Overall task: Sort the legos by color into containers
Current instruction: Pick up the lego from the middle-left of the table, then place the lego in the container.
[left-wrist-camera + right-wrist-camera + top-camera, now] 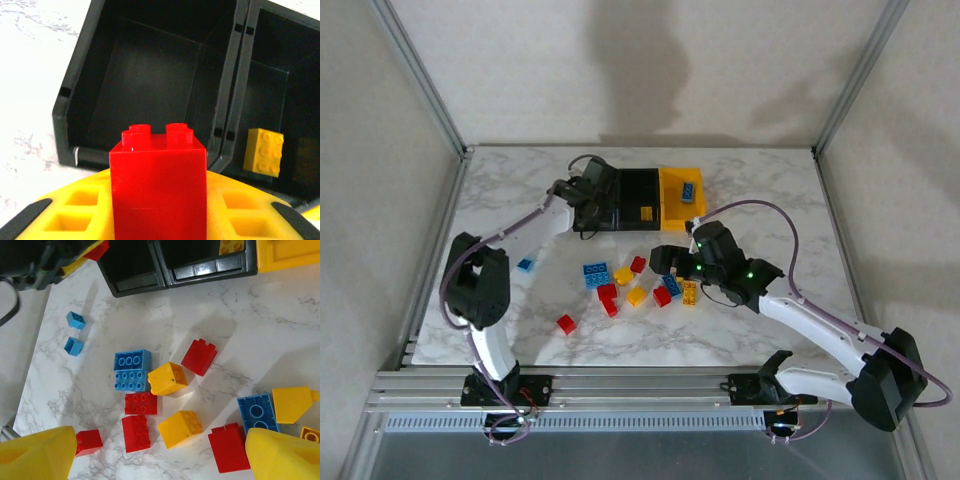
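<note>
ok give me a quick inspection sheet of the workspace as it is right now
surface: white marbled table, no spills seen
job's things: left black bin empty; middle black bin holds a yellow brick; yellow-orange bin holds a blue brick; loose bricks in red, yellow and blue mid-table, two small blue ones lying apart from them
clutter: nothing seen
grippers: left jaws shut on a red brick at the left black bin's near edge; right jaws open above the loose bricks, holding nothing
cables: purple cable arcs off the right arm, off the bricks
surroundings: metal frame posts, plain walls, rail at the near edge
</note>
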`<move>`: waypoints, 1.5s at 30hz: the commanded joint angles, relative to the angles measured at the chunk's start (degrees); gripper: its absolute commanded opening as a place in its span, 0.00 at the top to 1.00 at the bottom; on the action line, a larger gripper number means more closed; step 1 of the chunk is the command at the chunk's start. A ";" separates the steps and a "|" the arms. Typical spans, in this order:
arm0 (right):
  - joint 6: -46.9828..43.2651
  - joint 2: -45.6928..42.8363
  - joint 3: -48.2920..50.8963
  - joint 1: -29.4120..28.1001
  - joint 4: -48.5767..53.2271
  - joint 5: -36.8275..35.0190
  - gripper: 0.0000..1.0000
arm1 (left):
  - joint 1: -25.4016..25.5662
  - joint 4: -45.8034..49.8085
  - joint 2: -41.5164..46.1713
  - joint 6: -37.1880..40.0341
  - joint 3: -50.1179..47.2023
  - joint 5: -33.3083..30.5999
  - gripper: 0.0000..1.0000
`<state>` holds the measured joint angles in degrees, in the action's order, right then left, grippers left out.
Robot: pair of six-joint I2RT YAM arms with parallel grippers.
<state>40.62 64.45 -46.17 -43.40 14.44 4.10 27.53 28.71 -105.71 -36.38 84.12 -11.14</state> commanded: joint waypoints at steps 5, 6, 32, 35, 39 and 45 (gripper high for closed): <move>1.08 -2.12 0.29 -0.55 2.04 -2.13 0.12 | -3.14 3.22 -7.77 3.52 7.15 3.42 0.73; 1.13 -2.13 0.38 -0.54 2.07 -2.24 0.12 | -3.42 3.50 -8.77 3.88 8.01 3.40 0.72; 1.50 -1.78 0.82 -0.55 2.00 -2.80 0.12 | -4.60 4.78 -17.52 5.44 12.85 2.61 0.57; 1.58 -1.89 0.99 -0.47 1.76 -2.79 0.12 | -4.59 5.06 -17.15 5.45 12.87 2.61 0.54; 1.57 -2.04 1.08 -0.53 1.74 -2.76 0.12 | -4.59 5.37 -15.92 5.48 12.69 2.63 0.51; 1.44 -3.14 0.76 -0.48 2.85 -4.06 0.11 | -4.24 5.26 -11.75 5.22 11.60 3.51 0.51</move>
<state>41.60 62.92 -45.74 -43.40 16.19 2.15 23.42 32.27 -121.82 -31.83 95.26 -8.10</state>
